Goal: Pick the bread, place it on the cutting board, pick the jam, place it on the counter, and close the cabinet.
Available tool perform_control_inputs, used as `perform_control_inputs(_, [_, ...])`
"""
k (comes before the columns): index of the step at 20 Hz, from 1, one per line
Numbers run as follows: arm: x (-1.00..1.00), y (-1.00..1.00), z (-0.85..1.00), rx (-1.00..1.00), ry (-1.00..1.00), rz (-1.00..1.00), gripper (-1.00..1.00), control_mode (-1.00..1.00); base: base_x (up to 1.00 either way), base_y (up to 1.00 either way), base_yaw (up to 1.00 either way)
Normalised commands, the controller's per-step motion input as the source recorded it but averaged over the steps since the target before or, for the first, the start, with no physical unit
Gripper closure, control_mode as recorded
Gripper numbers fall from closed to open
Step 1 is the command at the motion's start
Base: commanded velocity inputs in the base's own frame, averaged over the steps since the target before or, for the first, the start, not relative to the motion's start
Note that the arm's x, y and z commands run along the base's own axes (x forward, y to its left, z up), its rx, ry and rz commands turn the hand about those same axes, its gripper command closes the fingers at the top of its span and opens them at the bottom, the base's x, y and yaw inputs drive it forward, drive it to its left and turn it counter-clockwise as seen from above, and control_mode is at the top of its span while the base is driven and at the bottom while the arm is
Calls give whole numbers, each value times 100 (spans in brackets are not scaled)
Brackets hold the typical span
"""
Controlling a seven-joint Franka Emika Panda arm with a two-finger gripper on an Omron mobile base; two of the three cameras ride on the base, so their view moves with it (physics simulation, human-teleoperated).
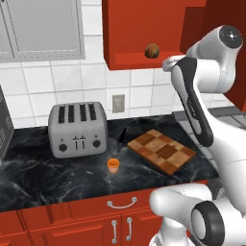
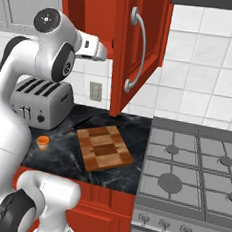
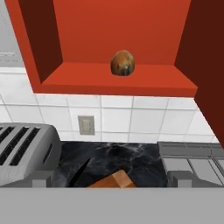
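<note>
While the gripper (image 1: 168, 63) hangs in front of the open cabinet (image 1: 129, 29), its jaws are parted. The bread (image 3: 122, 63) sits alone on the cabinet's red shelf, apart from the gripper. Below, the jam (image 1: 113, 165) stands on the counter (image 1: 48, 178) between the toaster (image 1: 77, 129) and the cutting board (image 1: 161, 150), touching neither.
</note>
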Motion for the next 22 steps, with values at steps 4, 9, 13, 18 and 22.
perform_control_inputs(4, [26, 0, 0, 0, 0, 0, -100, -100, 0, 0, 0])
perform_control_inputs(9, [29, 0, 0, 0, 0, 0, -100, -100, 0, 0, 0])
perform_control_inputs(13, [27, 0, 0, 0, 0, 0, -100, -100, 0, 0, 0])
perform_control_inputs(18, [23, 0, 0, 0, 0, 0, -100, -100, 0, 0, 0])
perform_control_inputs(22, [24, 0, 0, 0, 0, 0, -100, -100, 0, 0, 0])
